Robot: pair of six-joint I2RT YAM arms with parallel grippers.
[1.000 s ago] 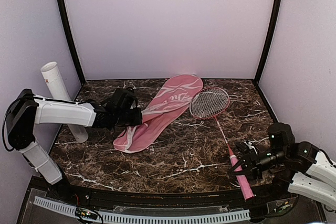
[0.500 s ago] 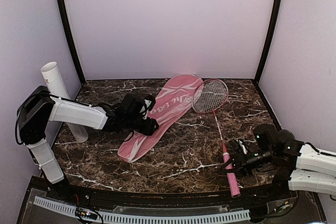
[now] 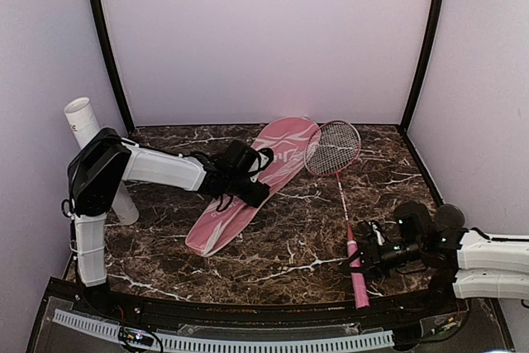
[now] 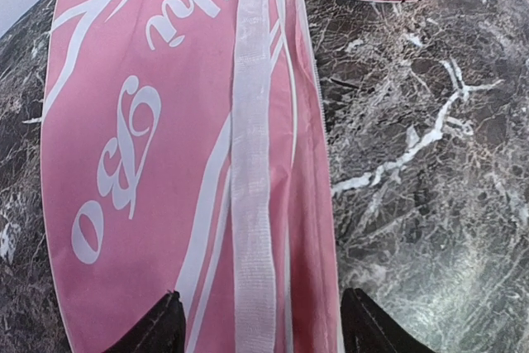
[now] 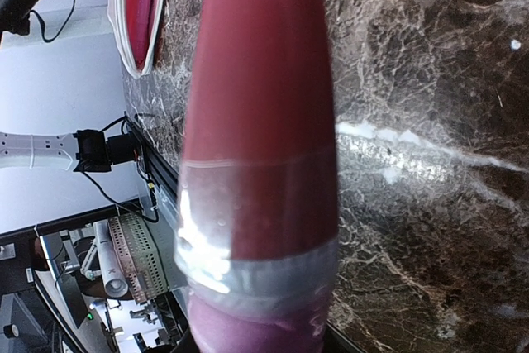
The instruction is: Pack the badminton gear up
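The left arm is built of smooth white tubular shells joined by bulky, boxy black joint housings. A thin black cable loops out beside its biggest joint. The wrist end is all black, hung with thin looped black wires. The right arm is the same make, with rounded white shells and round black joint caps. Tiny green lights glow on its black wrist. Both sets of jaws are matte black, and the left pair has rounded tips.
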